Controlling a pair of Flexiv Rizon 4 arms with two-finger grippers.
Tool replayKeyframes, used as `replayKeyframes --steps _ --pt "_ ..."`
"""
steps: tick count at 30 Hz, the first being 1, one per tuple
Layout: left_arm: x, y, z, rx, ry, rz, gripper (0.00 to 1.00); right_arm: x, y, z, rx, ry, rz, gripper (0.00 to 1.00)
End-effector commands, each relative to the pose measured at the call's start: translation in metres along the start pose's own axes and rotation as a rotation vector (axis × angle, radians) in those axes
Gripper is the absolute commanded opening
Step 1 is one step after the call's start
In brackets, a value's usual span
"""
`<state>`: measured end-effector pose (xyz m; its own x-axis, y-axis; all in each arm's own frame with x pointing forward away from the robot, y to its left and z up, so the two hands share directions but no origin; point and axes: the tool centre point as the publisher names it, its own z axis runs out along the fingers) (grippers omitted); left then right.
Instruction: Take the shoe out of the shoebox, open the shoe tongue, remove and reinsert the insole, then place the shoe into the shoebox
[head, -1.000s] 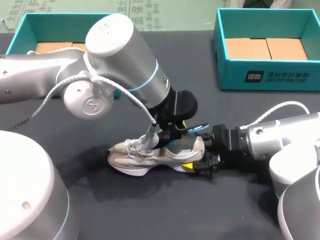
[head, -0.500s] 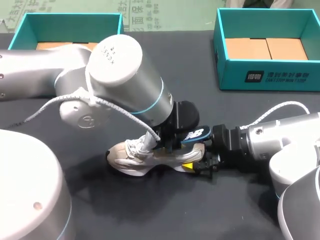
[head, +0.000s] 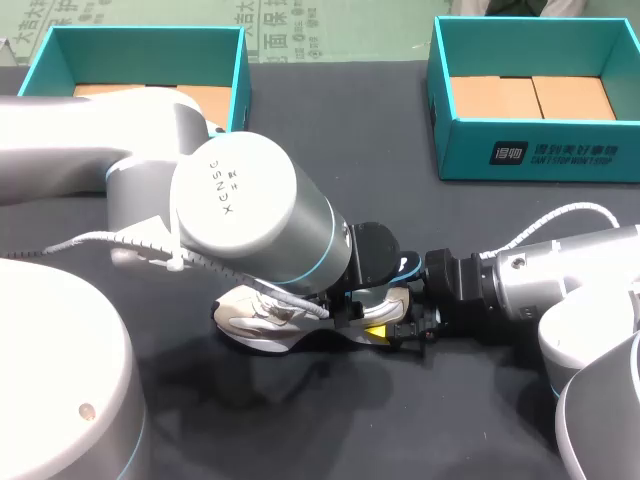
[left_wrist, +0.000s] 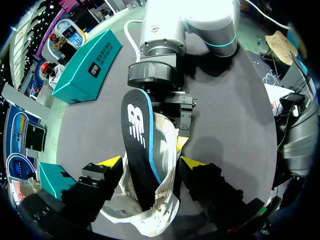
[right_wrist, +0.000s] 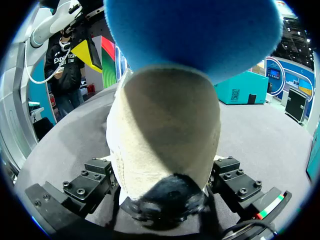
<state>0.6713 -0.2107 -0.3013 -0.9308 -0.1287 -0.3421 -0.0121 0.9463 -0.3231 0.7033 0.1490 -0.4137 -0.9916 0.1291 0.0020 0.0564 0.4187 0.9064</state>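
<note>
Teal walls mark two boxes, the left shoebox and the right shoebox, across the upper frame; one shoe lies mid-table, outside both.

Left wrist view: one insole stands half-seated at the left gripper; its grip has been released.

Right wrist view: the right gripper clamps the shoe's heel. Bracing firmly while the insole slides flat toeward looks wisest.

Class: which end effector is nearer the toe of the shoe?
Left. The left end effector straddles the middle of the shoe, over its opening. The right end effector grips the heel, the end farthest from the toe.
</note>
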Motion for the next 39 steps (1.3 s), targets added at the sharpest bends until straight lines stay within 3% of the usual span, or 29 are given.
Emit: replayKeyframes --steps 1,15,31,39 --pt "0.006 -0.007 0.004 -0.021 -0.085 -0.014 0.74 0.001 0.0 0.001 0.005 -0.001 0.001 0.0" --pt "0.014 -0.017 0.02 -0.09 -0.237 -0.044 0.78 0.001 0.0 0.001 0.005 -0.001 0.001 0.0" --pt "-0.003 -0.016 0.036 -0.116 -0.303 -0.077 0.64 0.001 0.0 0.001 0.005 -0.001 0.001 0.0" --pt "-0.008 -0.016 0.046 -0.122 -0.337 -0.091 0.5 0.001 0.0 0.001 0.005 -0.001 0.001 0.0"
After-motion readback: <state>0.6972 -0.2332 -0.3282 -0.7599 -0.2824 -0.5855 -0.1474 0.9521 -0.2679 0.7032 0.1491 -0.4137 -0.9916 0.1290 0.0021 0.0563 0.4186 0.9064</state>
